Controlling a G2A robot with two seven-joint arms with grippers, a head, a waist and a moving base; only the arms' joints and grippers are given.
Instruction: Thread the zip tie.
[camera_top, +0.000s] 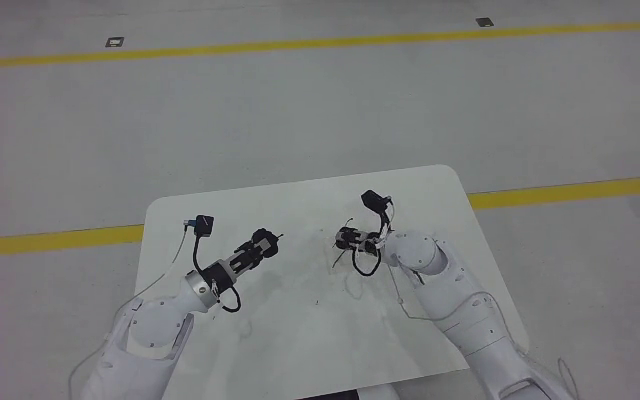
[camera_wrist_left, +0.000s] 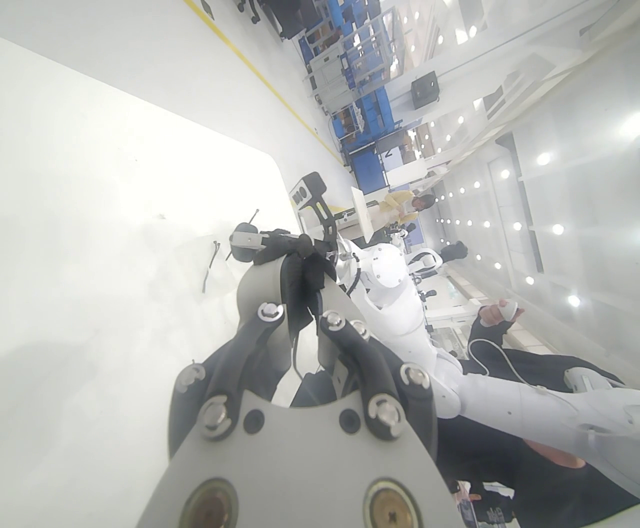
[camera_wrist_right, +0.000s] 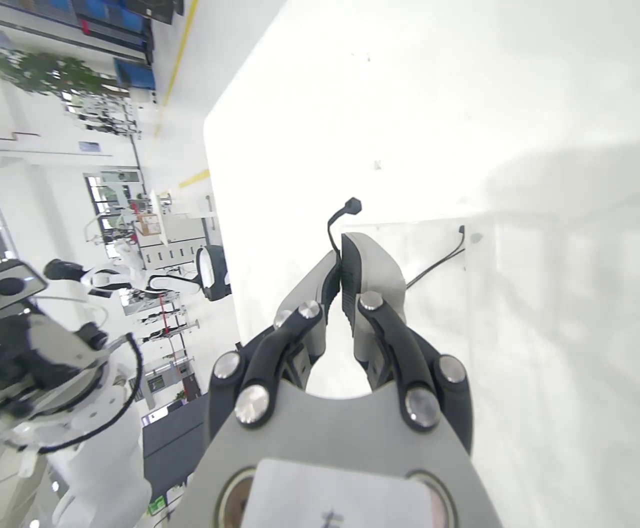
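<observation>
– At the centre of the top frame, over the white surface (camera_top: 300, 200), the right arm (camera_top: 440, 270) has its jaws clamped together on a black zip tie (camera_wrist_right: 353, 205). The head of the tie pokes out just past the tips. I think the head must be held steady, with its slot turned toward the tail, so that the tail can enter straight.

– And the left arm (camera_top: 215, 275)?

– It is at lower left of that frame and points toward the right one. Whether its jaws are apart or together, I cannot tell.

– What stands in the way?

– A clear sheet (camera_wrist_right: 468, 300) lies below the right jaws, and a second zip tie (camera_wrist_right: 432, 265) seems to rest on it, just beside. This one could be pushed by accident.
</observation>
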